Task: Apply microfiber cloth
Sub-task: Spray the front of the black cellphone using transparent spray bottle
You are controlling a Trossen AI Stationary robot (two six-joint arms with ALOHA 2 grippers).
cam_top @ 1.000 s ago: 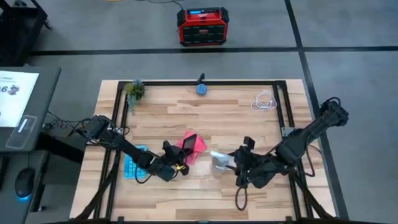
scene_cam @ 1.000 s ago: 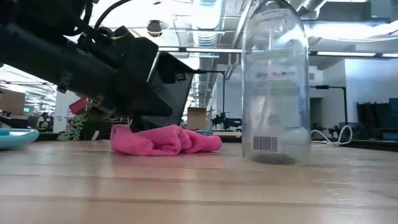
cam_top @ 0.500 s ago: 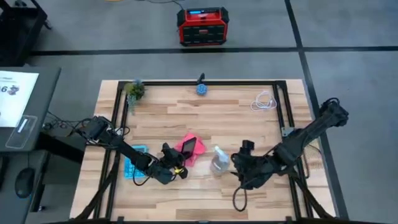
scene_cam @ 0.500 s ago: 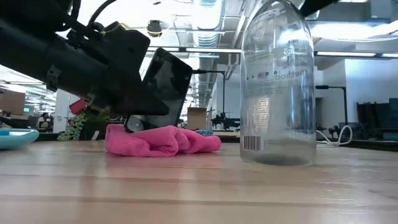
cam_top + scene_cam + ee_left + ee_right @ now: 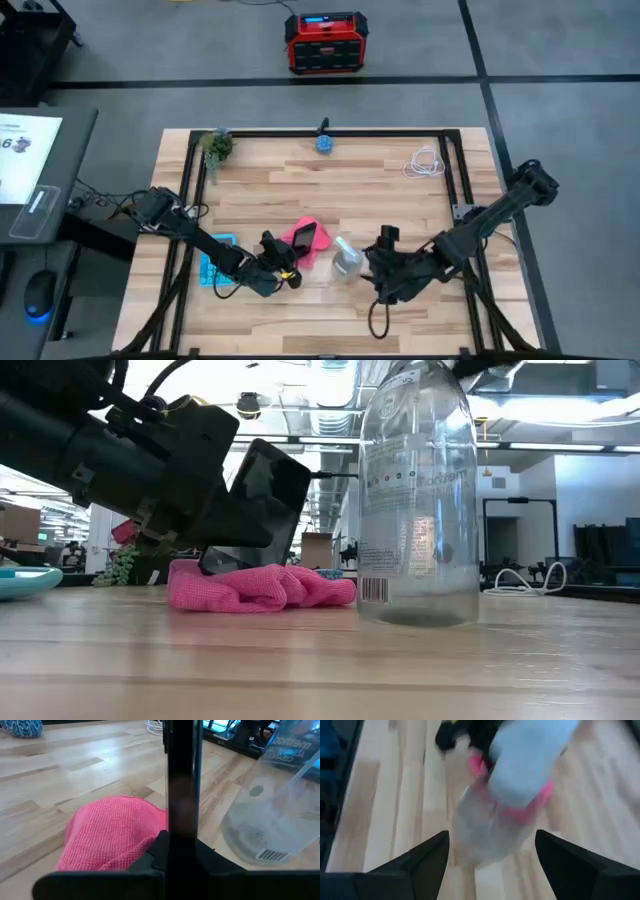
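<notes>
The left gripper (image 5: pixel 283 268) grips the phone (image 5: pixel 262 498) edge-on, its fingers closed on it, tilted just above the cloth (image 5: pixel 258 586). The pink cloth lies bunched on the table (image 5: pixel 380 195) near its middle, beside the clear bottle (image 5: pixel 417 500). The right gripper (image 5: pixel 492 865) stands open just to the right of the bottle, holding nothing.

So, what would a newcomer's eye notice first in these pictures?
Probably the pink microfiber cloth, bunched near the middle of the wooden table, with the left gripper holding a black phone tilted above it. Next, the clear spray bottle beside the cloth, with the right gripper open close by.
</notes>
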